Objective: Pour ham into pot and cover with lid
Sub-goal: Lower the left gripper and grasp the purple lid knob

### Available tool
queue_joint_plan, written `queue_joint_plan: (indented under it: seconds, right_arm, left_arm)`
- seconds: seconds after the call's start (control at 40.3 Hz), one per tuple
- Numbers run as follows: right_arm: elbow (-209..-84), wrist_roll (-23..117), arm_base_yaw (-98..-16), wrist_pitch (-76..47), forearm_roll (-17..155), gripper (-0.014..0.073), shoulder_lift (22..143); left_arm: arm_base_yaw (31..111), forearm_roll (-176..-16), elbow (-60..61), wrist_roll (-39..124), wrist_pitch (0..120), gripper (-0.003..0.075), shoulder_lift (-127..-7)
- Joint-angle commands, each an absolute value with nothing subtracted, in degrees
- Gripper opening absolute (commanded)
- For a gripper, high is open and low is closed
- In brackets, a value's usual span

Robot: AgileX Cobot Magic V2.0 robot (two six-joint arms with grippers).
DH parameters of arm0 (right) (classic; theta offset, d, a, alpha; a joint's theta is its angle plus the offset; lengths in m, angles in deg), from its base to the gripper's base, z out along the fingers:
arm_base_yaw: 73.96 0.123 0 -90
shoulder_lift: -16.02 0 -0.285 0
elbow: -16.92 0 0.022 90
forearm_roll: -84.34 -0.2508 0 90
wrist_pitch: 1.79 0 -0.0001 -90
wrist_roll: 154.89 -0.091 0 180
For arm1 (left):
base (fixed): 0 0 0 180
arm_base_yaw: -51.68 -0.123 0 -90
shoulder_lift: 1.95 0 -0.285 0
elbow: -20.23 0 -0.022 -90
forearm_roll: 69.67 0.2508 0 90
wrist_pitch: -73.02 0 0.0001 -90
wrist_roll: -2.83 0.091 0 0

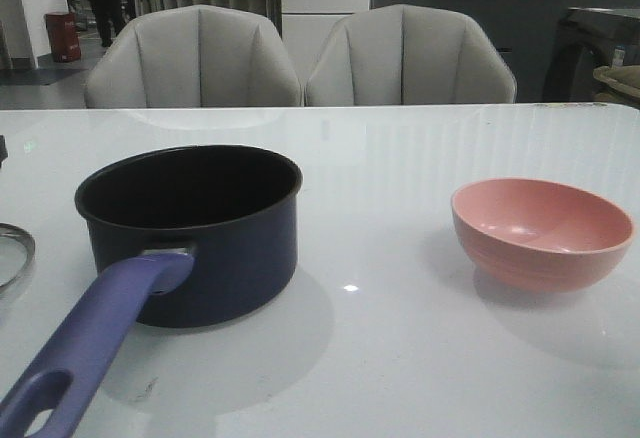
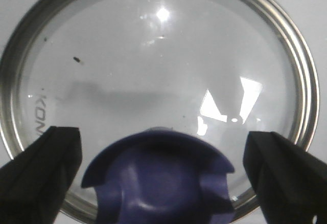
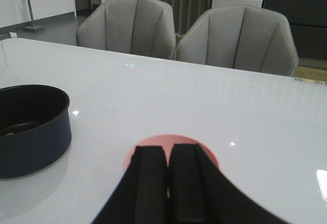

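Pot [image 1: 190, 233] handle points toward camera; left pincer [image 2: 163, 178] wide astride lid [image 2: 153, 70] knob; right pincer [image 3: 167, 183] closed.

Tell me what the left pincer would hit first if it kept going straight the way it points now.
Most likely the lid's blue-purple knob, which sits between the open fingers of the left pincer. The glass lid lies just beyond it on the table. Depth is hard to judge from the wrist view.

I see a glossy white counter [image 1: 400, 358]. On it stands the pot [image 1: 200, 233] at my left, a pink bowl [image 1: 541, 232] well apart at my right, and the lid [image 1: 12, 255] at the left edge.
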State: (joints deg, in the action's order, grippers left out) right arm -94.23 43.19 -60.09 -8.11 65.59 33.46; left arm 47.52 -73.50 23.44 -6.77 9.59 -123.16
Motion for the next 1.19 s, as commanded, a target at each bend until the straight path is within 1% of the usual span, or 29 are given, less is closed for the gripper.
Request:
queue_joint_plan:
  seconds: [0.0,0.074,0.099,0.174,0.248,0.347,0.447,0.968,1.166]
  right_arm:
    - [-95.79,43.64,-59.84,-4.03,65.32,0.0151,33.91]
    - [-95.79,43.64,-59.84,-4.03,65.32,0.0151,33.91]
    - [-95.79,43.64,-59.84,-4.03,65.32,0.0151,33.91]
    - [-95.79,43.64,-59.84,-4.03,65.32,0.0151,33.91]
    - [-95.79,43.64,-59.84,-4.03,65.32,0.0151,33.91]
    - [-95.79,43.64,-59.84,-4.03,65.32,0.0151,33.91]
    - [-95.79,43.64,-59.84,-4.03,65.32,0.0151,33.91]
    - [-95.79,43.64,-59.84,-4.03,65.32,0.0151,33.91]
    - [-95.79,43.64,-59.84,-4.03,65.32,0.0151,33.91]
  left_arm:
    - [47.47,-75.03,24.36,-7.28,8.49,0.0551,-121.53]
    - [47.47,-75.17,24.36,-7.17,7.87,0.0475,-121.53]
    - [47.47,-75.37,24.36,-7.06,7.74,0.0439,-121.53]
    - [47.47,-75.49,24.36,-7.06,7.36,0.0379,-121.53]
    - [47.47,-75.54,24.36,-7.06,7.23,0.0333,-121.53]
    - [47.47,-75.54,24.36,-7.06,7.14,0.0293,-121.53]
    - [47.47,-75.54,24.36,-7.06,7.14,0.0279,-121.53]
    - [47.47,-77.73,25.62,-4.97,8.93,0.0277,-119.41]
    - [47.47,-77.82,27.29,-3.95,8.3,0.0237,-117.28]
